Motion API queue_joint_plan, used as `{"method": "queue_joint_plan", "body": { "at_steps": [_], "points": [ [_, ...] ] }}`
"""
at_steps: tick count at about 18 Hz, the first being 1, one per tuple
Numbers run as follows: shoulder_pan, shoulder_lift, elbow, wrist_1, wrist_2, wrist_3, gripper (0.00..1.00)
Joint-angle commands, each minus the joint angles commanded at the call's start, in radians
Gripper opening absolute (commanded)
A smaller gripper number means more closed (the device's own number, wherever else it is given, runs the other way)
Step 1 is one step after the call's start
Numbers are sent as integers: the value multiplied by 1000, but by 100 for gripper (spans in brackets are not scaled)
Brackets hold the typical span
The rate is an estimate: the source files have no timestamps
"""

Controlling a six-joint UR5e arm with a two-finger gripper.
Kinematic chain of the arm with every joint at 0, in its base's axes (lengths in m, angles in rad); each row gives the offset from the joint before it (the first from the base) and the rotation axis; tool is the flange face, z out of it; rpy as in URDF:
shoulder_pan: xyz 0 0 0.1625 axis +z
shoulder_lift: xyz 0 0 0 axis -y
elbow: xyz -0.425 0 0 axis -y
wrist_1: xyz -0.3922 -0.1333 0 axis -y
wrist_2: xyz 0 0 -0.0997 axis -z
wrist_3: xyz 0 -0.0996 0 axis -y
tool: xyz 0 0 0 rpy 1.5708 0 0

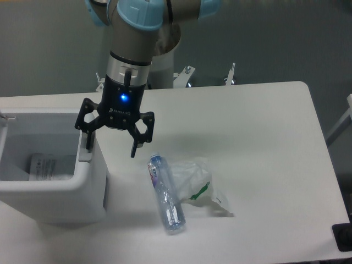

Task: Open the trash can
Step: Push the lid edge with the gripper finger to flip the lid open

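Observation:
The trash can (55, 198) is a large boxy white bin at the table's left edge. Its top is uncovered, and I see into it, where a printed paper (47, 165) lies at the bottom. A white upright piece (3, 129) at the image's left edge may be the lid, but most of it is out of view. A grey strip (85, 154) runs along the bin's right rim. My gripper (111, 144) points down with its jaws wide apart and holds nothing. Its left finger (88, 140) hangs just at the grey strip, and its right finger (135, 147) is over the table.
A clear plastic bottle (165, 192) with a blue cap lies on the table right of the bin. A crumpled clear plastic bag (198, 187) lies against it. Metal clamps (231, 72) sit at the table's back edge. A black object (344, 236) is at the lower right corner.

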State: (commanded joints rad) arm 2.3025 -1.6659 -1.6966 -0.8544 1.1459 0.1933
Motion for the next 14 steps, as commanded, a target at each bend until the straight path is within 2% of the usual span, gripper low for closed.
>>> {"method": "queue_joint_plan", "body": {
  "at_steps": [6,10,11,14],
  "points": [
    [9,20,64,0,0,8,100],
    [95,21,92,-6,2,54,100],
    [110,21,100,-6,14,86,100],
    [130,20,98,-8,148,190,100]
  ]
}}
